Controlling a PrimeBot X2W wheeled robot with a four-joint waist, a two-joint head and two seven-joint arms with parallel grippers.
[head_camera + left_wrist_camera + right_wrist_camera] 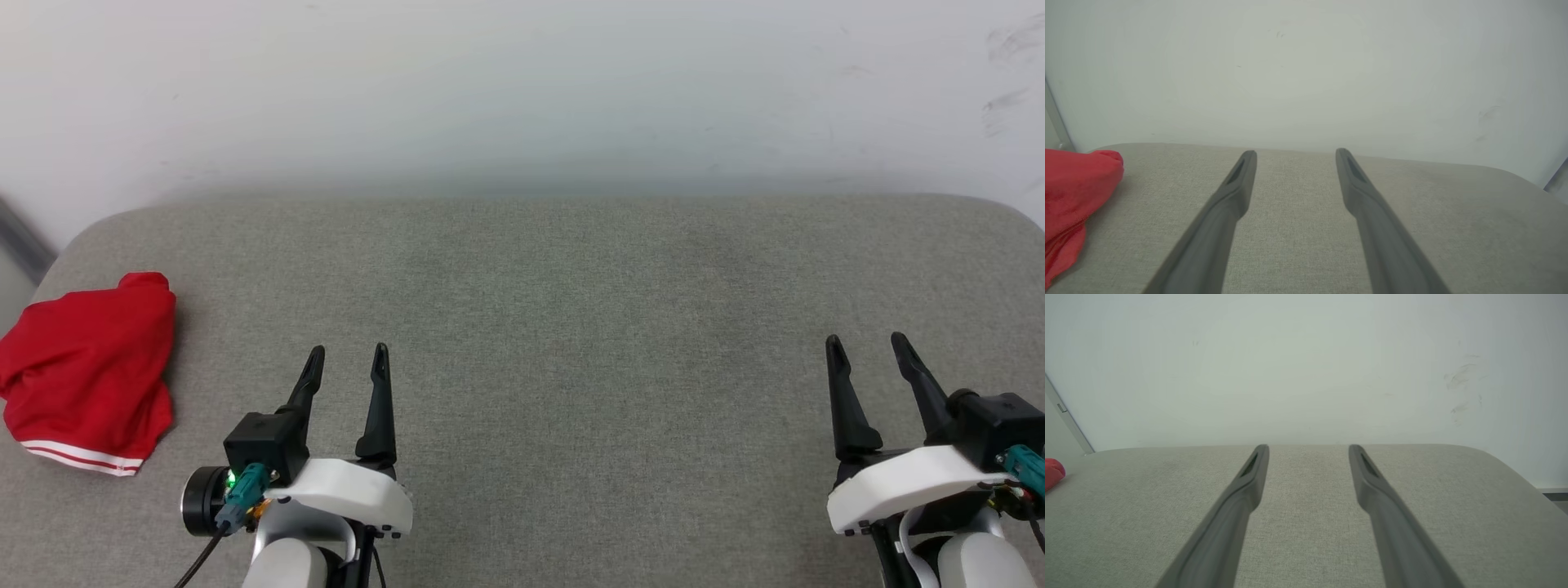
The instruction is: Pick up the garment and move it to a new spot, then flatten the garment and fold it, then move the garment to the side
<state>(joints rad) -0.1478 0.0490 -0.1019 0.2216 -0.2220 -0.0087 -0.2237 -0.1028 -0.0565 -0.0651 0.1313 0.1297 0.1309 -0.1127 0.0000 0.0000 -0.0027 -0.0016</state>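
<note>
The garment (86, 367) is a bright red bundle lying folded at the far left edge of the grey cushion, its white-and-red striped hem toward the front. In the left wrist view the garment (1073, 192) fills the left edge; in the right wrist view a small red tip of the garment (1053, 473) shows at far left. My left gripper (349, 354) hovers open to the right of the garment, apart from it, nothing between its fingers. Far to the right, my right gripper (867, 343) is open and empty too. Both appear above bare fabric: left gripper (1295, 157), right gripper (1308, 451).
The grey cushion (571, 327) spans the whole width, with rounded back corners. A white wall (522, 90) rises directly behind it. A grey strip (20, 237) runs down past the cushion's left back corner.
</note>
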